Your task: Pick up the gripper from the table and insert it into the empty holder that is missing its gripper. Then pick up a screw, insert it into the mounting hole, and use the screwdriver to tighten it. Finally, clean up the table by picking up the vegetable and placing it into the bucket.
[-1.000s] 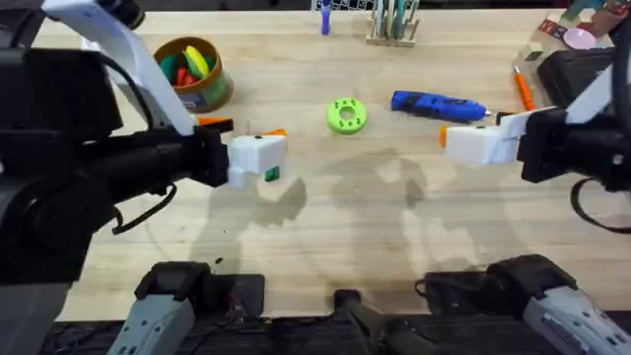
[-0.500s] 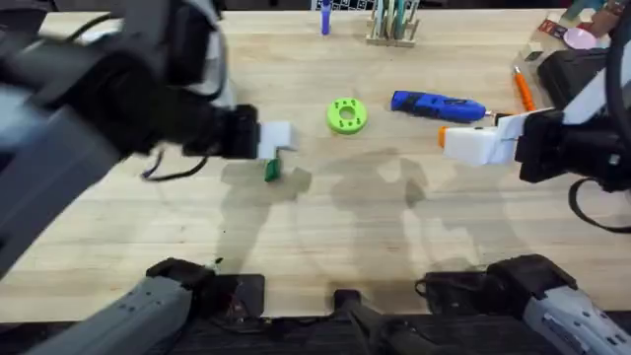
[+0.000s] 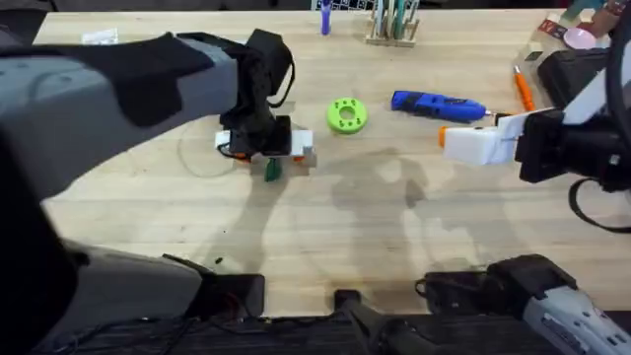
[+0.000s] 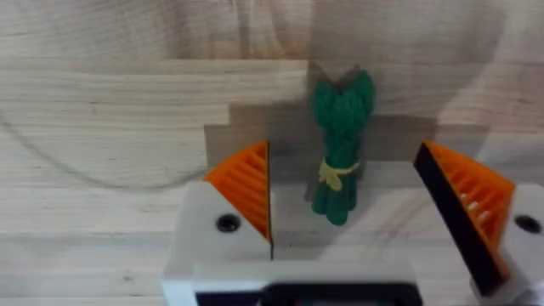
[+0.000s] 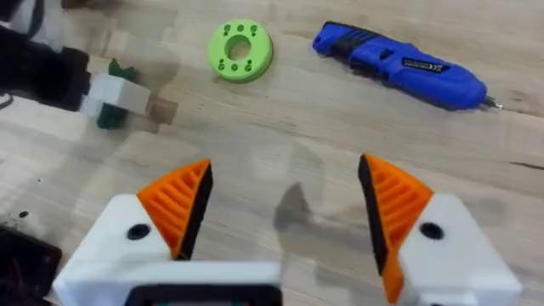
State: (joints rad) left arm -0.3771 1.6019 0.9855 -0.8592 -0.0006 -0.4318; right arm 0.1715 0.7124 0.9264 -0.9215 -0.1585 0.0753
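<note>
Overhead, the left gripper (image 3: 268, 158) hangs right over the vegetable (image 3: 272, 171) on the wooden counter (image 3: 325, 237), left of the lime-green disc (image 3: 346, 114); the screwdriver (image 3: 438, 106) lies beyond the right gripper (image 3: 452, 139). From the left wrist, the fingers (image 4: 246, 191) stand spread either side of the vegetable (image 4: 340, 144), not touching it; from the right wrist, the fingers (image 5: 180, 204) are spread wide above bare counter, the screwdriver (image 5: 399, 65) and disc (image 5: 240, 51) farther off.
</note>
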